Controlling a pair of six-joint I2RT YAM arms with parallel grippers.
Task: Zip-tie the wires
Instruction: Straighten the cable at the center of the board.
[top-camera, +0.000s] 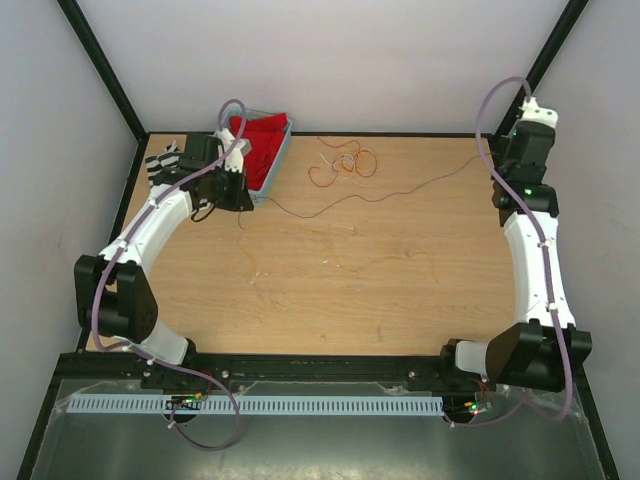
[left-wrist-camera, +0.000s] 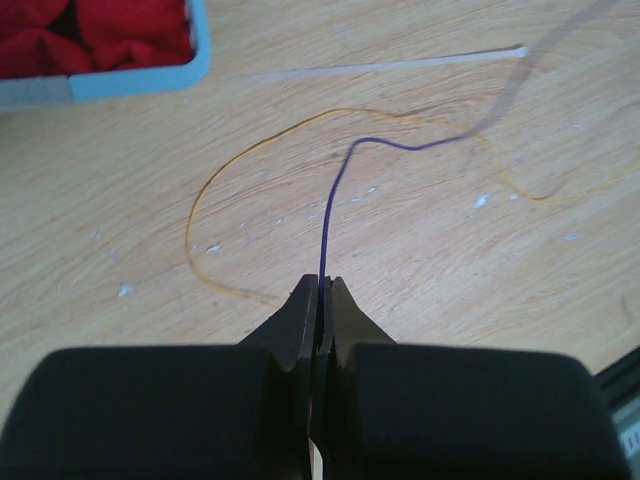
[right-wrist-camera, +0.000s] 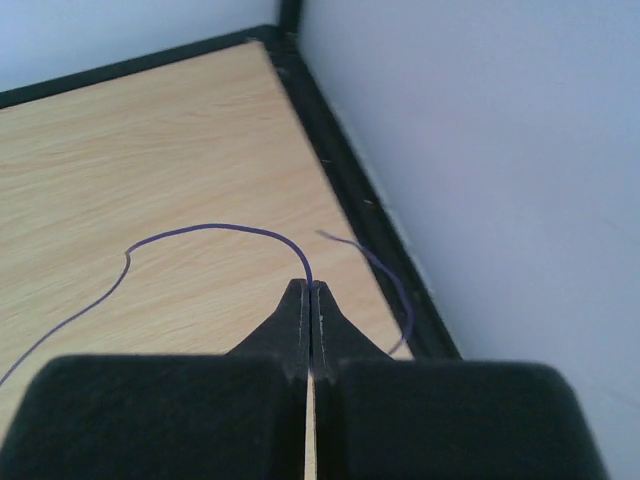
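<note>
Three white walls (top-camera: 330, 60), black-framed, enclose a scuffed wooden tabletop (top-camera: 330, 290). On it the left pincer (left-wrist-camera: 320, 285) and right pincer (right-wrist-camera: 310, 290) each pinch a dark strand (left-wrist-camera: 326, 230) — the wires (top-camera: 345, 160) lie curled toward the far edge.

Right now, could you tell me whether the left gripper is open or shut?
Shut. The left gripper pinches the dark wire, its jaws pressed together with the strand leaving between the tips.

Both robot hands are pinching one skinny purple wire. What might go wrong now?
1. The left gripper and right gripper each pinch the purple wire only at the fingertips, so it might slip out.
2. The other wires lie apart from it, so the bundle may stay incomplete.
</note>
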